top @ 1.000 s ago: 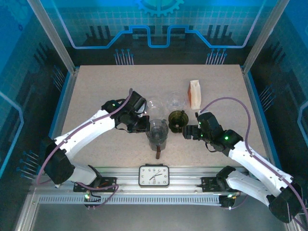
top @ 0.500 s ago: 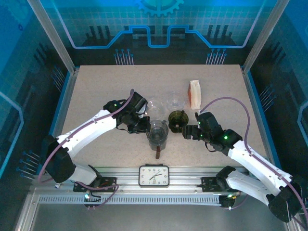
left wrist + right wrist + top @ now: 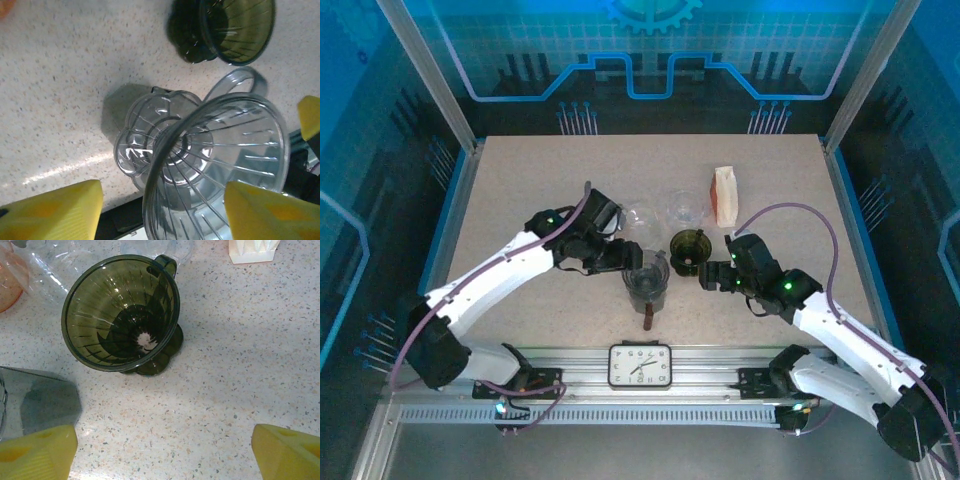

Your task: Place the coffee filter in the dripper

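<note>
Left end effector (image 3: 161, 192) wide around clear dripper (image 3: 225, 150); right end effector (image 3: 162, 435) wide, empty.

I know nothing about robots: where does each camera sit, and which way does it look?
Top external: above and behind the arms, looking down on the table; both white arms reach in from below, left gripper and right gripper mid-table.
Left wrist: on the left wrist, looking down past its yellow fingers at a clear dripper.
Right wrist: on the right wrist, looking down past its yellow fingers at the green dripper.
Shared: all three show the green dripper.
</note>
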Available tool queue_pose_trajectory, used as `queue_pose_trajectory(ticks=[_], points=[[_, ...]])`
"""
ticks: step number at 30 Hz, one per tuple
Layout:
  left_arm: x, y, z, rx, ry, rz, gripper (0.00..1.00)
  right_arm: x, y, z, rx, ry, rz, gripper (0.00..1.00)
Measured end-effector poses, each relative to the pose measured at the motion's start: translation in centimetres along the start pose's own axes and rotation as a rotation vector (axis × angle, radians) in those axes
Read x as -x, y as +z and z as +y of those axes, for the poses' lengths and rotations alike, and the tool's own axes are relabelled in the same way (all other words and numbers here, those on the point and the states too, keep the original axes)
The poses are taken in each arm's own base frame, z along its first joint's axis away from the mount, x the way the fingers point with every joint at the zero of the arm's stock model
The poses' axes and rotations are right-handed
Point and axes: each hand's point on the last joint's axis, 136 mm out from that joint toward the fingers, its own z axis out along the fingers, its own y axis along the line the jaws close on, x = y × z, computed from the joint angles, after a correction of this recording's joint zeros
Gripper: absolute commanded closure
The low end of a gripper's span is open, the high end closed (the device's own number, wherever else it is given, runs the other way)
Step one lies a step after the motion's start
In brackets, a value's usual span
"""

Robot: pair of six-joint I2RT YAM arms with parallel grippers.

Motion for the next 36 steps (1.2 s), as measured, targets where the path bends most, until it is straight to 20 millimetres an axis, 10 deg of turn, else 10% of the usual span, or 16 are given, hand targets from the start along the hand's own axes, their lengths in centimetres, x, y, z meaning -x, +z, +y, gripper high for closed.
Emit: queue_pose_trajectory(ticks=[5,17,36], points=[[3.2,-4.2,-0.6,-0.062,0.011,-0.250,0.02,1.6,0.3,0.1,-0.022,0.001,0.001,0.14],[4.2,-7.1,5.0,-0.003,-0.056,-0.609,0.01,13.1,1.1,-3.1,-0.159,0.053,-0.143,0.36],[3.4,-3.7,7.8,0.048,-0.068,-0.506,0.01,18.5,11.3,-4.8,-0.192,0.121,0.006,0.64]])
